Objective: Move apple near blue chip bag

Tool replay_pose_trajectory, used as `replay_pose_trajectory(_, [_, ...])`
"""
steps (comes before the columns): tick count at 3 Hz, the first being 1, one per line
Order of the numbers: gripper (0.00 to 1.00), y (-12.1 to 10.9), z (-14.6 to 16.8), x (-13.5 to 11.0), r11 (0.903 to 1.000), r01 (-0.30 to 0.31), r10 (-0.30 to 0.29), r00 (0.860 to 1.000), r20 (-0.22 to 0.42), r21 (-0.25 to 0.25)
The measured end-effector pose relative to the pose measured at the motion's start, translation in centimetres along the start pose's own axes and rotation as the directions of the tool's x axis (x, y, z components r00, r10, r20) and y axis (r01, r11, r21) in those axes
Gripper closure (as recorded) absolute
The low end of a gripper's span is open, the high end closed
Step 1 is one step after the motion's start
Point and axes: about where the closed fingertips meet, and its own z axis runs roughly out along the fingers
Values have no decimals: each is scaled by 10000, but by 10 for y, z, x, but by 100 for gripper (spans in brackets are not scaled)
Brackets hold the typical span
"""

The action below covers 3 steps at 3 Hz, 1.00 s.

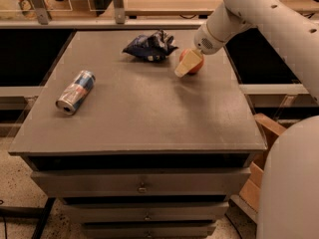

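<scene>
The red-orange apple point(196, 67) sits on the grey table top point(149, 118) at the back right, just right of the crumpled navy-blue chip bag point(149, 46). My gripper point(189, 65) comes down from the white arm at the upper right and is open at the apple. One cream fingertip point(182, 67) lies across the apple's front left side, and the other is hidden behind the apple. A small gap of table shows between the apple and the bag.
A silver-blue-red drink can point(76, 91) lies on its side at the left of the table. Drawers point(142, 185) run below the front edge. A shelf rail point(99, 24) stands behind the table. A cardboard box point(259, 158) stands on the floor at the right.
</scene>
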Motion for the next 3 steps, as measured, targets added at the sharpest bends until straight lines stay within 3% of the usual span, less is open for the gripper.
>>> replay_pose_trajectory(2, [0, 8, -9, 0, 9993, 207, -209, 9998, -73, -296])
replay_pose_trajectory(3, [0, 5, -30, 11, 9982, 204, -198, 9997, 125, -559])
